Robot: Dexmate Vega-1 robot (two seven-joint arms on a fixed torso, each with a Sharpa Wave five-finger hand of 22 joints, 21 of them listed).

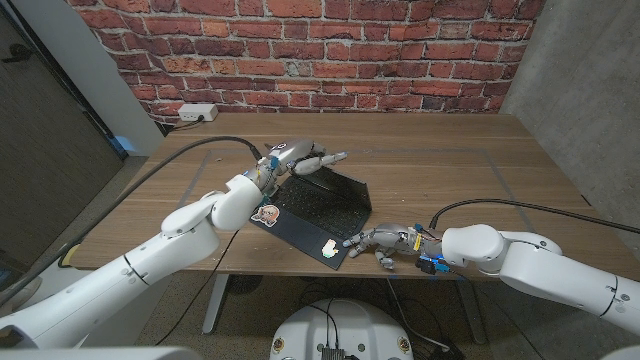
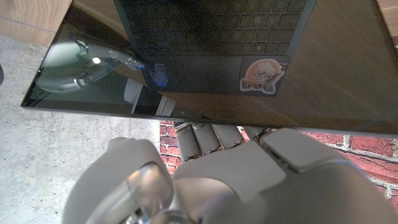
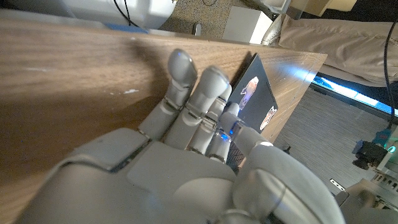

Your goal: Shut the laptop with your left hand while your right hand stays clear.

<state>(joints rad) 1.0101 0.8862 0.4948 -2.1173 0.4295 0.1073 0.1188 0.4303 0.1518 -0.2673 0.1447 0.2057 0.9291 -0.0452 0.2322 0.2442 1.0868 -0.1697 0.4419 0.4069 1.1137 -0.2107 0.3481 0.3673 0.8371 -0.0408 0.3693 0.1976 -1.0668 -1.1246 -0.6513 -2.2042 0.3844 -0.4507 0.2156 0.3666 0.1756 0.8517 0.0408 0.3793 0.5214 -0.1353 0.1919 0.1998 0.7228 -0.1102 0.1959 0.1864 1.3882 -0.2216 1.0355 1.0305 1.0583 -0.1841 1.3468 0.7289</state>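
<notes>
The laptop (image 1: 315, 215) is set on the table (image 1: 450, 170), its raised lid just in front of the left hand (image 1: 300, 160). The right hand (image 1: 385, 240) is placed beside the laptop's near corner, to the right of it.

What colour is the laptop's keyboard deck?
Black. The laptop shows dark keys and deck, with an orange-and-white sticker; clearest in the left wrist view.

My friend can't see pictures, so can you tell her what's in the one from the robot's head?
A white robot's left hand touches the top edge of a half-open black laptop on a wooden table. Its right hand is by the laptop's near corner, empty. A red brick wall stands behind.
</notes>
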